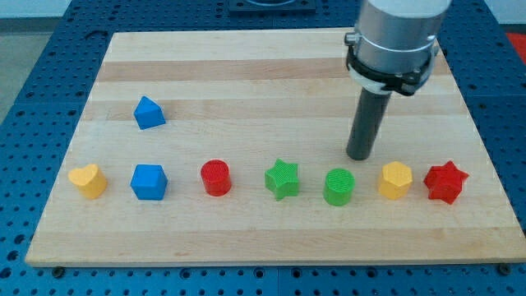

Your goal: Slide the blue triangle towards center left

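The blue triangle (149, 113) lies at the board's left, above the row of blocks. My tip (359, 155) rests on the board at the right, far from the blue triangle. It stands just above the green cylinder (339, 187), a little to that block's right, and up-left of the yellow hexagon (395, 180).
A row of blocks runs along the view's bottom: yellow heart (88, 180), blue cube (149, 182), red cylinder (216, 177), green star (282, 179), then the green cylinder, yellow hexagon and red star (445, 182). The wooden board (263, 74) lies on a blue perforated table.
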You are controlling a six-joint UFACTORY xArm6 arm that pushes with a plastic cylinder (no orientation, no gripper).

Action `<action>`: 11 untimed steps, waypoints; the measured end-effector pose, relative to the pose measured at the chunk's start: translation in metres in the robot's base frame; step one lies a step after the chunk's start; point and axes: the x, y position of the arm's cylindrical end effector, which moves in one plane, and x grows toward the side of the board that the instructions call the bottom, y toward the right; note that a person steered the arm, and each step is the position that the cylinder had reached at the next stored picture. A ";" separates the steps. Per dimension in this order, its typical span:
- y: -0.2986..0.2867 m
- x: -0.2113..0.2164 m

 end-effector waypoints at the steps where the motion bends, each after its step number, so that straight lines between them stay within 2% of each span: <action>1: -0.026 -0.023; 4: -0.106 -0.084; 8: -0.298 -0.090; 10: -0.355 -0.095; 11: -0.356 -0.095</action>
